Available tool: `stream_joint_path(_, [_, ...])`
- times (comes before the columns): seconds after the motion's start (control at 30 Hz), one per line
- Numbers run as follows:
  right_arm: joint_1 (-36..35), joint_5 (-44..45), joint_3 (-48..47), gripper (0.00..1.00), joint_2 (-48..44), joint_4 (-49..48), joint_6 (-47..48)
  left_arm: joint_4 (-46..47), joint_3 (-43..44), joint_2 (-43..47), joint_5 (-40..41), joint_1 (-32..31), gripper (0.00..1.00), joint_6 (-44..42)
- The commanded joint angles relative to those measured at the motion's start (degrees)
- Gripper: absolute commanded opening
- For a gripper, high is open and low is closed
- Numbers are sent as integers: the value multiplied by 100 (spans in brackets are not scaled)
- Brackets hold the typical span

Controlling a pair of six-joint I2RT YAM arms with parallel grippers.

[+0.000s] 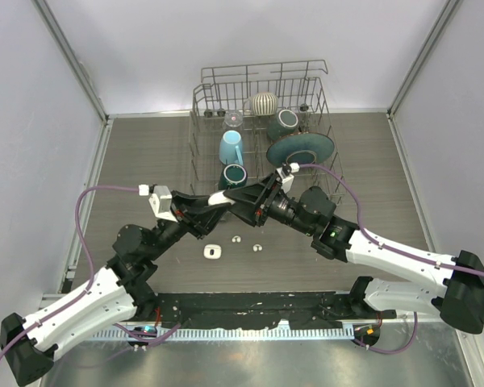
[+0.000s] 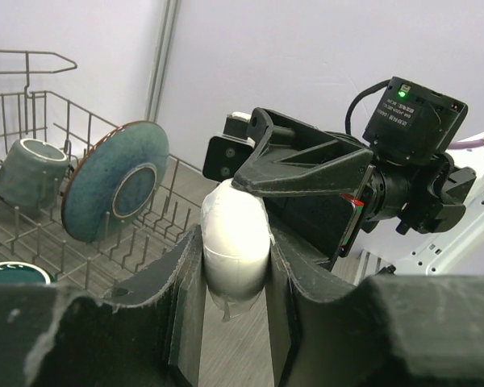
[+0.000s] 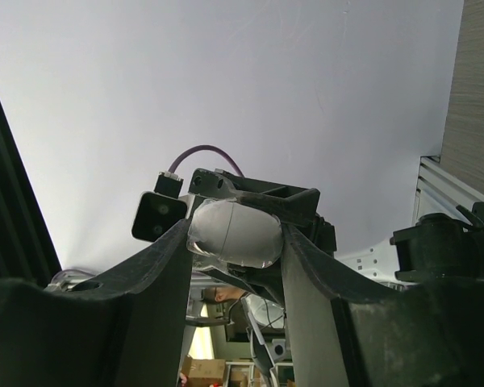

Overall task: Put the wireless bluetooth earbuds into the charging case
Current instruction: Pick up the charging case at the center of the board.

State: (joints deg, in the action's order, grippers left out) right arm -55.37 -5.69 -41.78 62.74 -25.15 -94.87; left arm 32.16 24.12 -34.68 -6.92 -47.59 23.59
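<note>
Earbuds (image 1: 258,247) both sit loose on the table (image 1: 145,161), so nothing's inserted yet. We've got the case (image 2: 235,226) up in the air, left gripper (image 2: 235,278) and right gripper (image 3: 235,258) each clamped on it. It looks closed, so opening's next.

Shining soft and even from overhead, throwing only faint shadows on the counter (image 1: 129,161) beneath the left end effector (image 1: 226,198). Blurring slightly on the near fingers (image 3: 165,306) of the right end effector (image 3: 234,234); washing out pale behind it.
</note>
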Motion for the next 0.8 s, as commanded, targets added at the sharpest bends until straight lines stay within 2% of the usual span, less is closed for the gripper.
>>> stream_joint_path(0.0, [9,-99,-120,1,1,-236,4,387,23,-57,-64,-4,32,-30])
stream_joint_path(0.13, [9,-116,-120,1,10,-236,4,405,5,-66,-90,-4,26,-30])
stream_joint_path(0.17, [9,-125,-120,1,1,-236,4,405,5,-66,-90,-4,19,-30])
stream_joint_path(0.3, [9,-125,-85,1,19,-271,4,414,14,-74,-169,-4,5,-57])
stream_joint_path(0.4, [9,-108,-67,23,-16,-254,144,449,-30,-66,-248,-4,0,-92])
stream_joint_path(0.43, [18,-90,-85,39,-42,-219,205,475,-56,-66,-266,-4,0,-101])
stream_joint_path(0.5, [53,-29,-128,50,-148,-9,547,527,-118,-4,-258,-4,0,-101])
stream_joint_path(0.53, [62,-2,-198,58,-209,105,696,571,-153,22,-240,4,0,-101])
stream_joint_path(0.63, [106,112,-348,70,-420,422,1294,878,-381,215,-91,4,0,-66])
stream_joint_path(0.77, [132,209,-559,77,-684,983,2032,1774,-970,505,-204,-4,0,-373])
